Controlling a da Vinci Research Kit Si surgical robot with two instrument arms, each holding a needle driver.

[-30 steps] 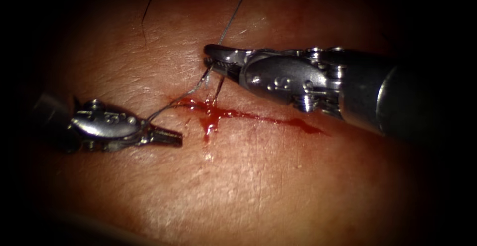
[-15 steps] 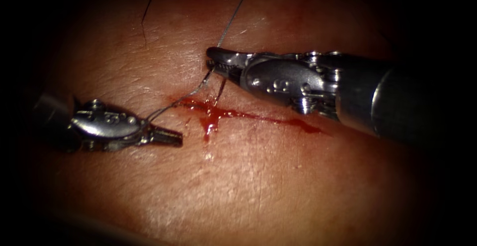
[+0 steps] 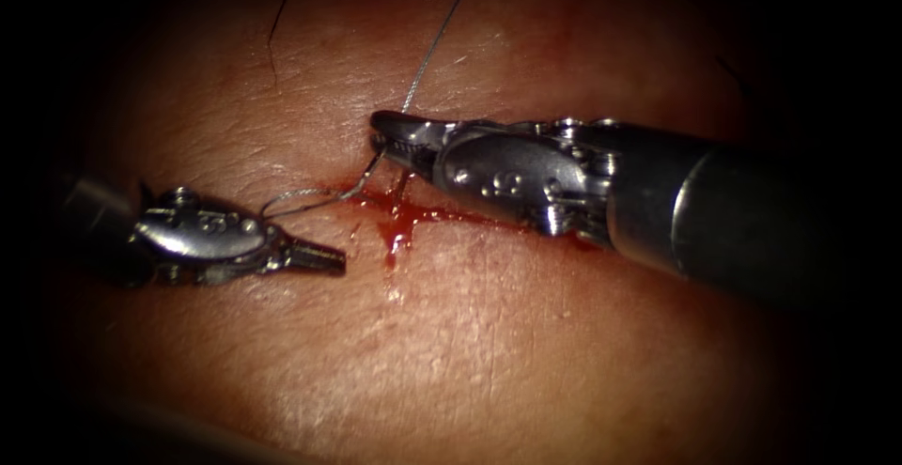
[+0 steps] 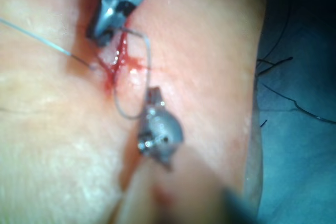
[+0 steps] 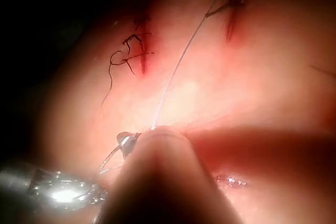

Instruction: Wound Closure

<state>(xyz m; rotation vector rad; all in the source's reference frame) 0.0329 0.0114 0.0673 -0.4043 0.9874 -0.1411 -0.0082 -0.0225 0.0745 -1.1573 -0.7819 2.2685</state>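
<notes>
**Thread slack over a cut not yet closed**

Red fluid point(image 3: 399, 221) marks the cut point(image 3: 442, 213) in the pale pork tissue point(image 3: 489, 352), and no finished stitch crosses it. Thin grey thread point(image 3: 310, 198) loops slack beside it. The steel left tool point(image 3: 315, 256) lies low, pointing right, jaws shut and empty. The steel right tool point(image 3: 390, 136) reaches leftward over the cut, jaws closed on thread. No needle can be made out.

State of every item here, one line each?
Left tool: jaws shut and empty, left of the cut.
Right tool: jaws shut on the thread, above the cut.
Thread: slack loop between the tools.
Cut: open, red fluid pooled.
Tissue: intact around the cut.
</notes>
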